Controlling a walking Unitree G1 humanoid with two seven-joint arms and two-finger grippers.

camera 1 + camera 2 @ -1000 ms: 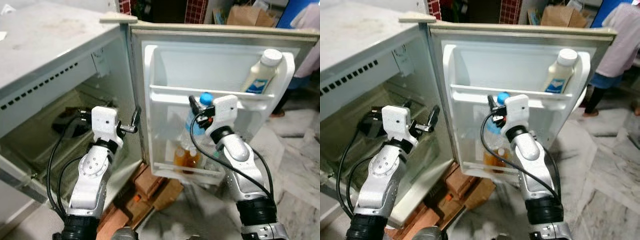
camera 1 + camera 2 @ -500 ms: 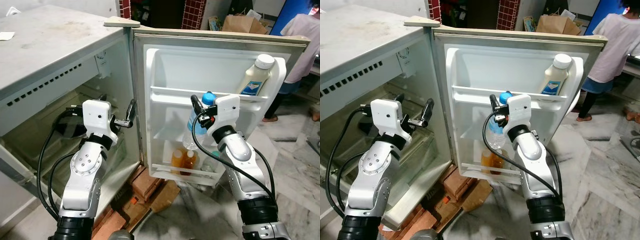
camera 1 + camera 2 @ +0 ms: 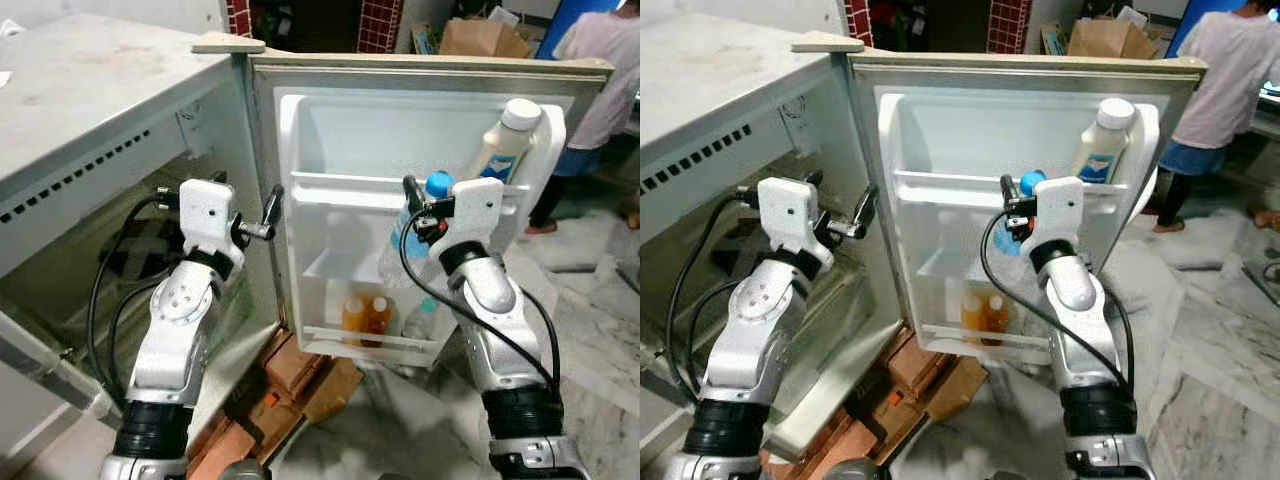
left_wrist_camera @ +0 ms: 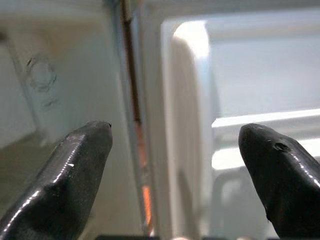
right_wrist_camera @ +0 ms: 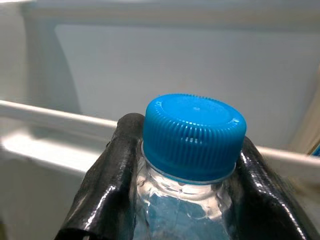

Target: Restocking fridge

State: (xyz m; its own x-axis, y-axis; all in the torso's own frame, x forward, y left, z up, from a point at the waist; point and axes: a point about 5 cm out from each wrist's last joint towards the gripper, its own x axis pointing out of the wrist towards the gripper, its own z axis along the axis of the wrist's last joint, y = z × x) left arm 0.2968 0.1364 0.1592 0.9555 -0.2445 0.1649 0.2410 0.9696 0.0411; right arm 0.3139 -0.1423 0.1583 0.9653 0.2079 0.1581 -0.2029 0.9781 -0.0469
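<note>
Both silver arms are raised in front of the body, elbows bent, with black cables looping along each forearm. The left end effector [image 3: 272, 212] points forward and to the robot's right, its two black fingers [image 4: 75, 165] spread wide apart with nothing between them. The right end effector [image 3: 412, 205] is held at about the same height, its fingers [image 5: 107, 175] closed around a bottle neck.
</note>
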